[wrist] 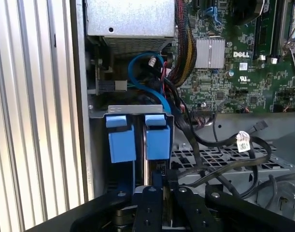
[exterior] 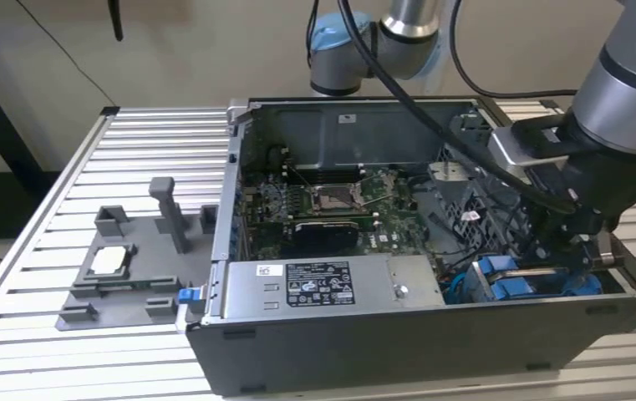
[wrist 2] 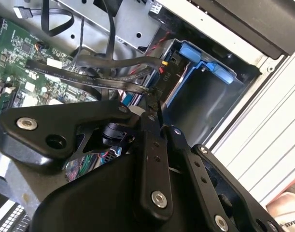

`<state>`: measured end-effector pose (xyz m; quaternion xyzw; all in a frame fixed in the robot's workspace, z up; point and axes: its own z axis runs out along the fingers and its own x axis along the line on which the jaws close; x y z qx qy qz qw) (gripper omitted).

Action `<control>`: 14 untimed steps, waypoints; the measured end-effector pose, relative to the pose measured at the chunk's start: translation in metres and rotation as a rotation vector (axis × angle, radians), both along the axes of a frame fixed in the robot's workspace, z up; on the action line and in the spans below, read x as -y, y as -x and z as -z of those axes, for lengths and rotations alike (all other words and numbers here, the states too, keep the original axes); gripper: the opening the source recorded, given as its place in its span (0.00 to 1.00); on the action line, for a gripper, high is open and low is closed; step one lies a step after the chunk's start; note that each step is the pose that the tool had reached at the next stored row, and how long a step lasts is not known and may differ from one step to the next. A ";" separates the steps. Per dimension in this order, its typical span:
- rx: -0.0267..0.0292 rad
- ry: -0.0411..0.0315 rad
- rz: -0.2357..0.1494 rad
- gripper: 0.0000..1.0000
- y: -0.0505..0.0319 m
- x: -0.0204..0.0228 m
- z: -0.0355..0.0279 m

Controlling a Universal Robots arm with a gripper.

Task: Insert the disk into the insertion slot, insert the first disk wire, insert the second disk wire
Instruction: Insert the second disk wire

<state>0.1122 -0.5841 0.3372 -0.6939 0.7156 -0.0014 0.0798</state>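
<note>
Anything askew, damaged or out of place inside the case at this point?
Nothing stands out. The disk sits square in the insertion slot, blue tabs side by side. The black cables lie loose over the bay, which looks ordinary. The tool is just above the disk.

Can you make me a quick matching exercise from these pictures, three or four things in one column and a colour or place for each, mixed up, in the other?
Things:
1. disk
2. power-supply box
3. motherboard
4. grey fixture

Descriptions:
A. green, on the floor of the open computer case
B. outside the case, on the slatted table, at the exterior view's left
C. blue tabs, in the corner bay just below the gripper
D. grey box with a label, along the case's near wall

Pairs: 1-C, 2-D, 3-A, 4-B
</note>
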 end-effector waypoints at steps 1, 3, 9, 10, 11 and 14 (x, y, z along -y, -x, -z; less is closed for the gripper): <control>0.0000 0.0001 0.003 0.16 0.0000 0.0000 0.0005; 0.0000 0.0002 0.007 0.16 0.0000 0.0000 0.0009; 0.0000 -0.0001 0.010 0.30 0.0000 0.0000 -0.0016; 0.0000 -0.0002 0.010 0.30 0.0000 0.0000 -0.0026; 0.0001 -0.0001 0.010 0.30 0.0000 0.0000 -0.0040; 0.0001 -0.0001 0.010 0.30 0.0000 0.0000 -0.0102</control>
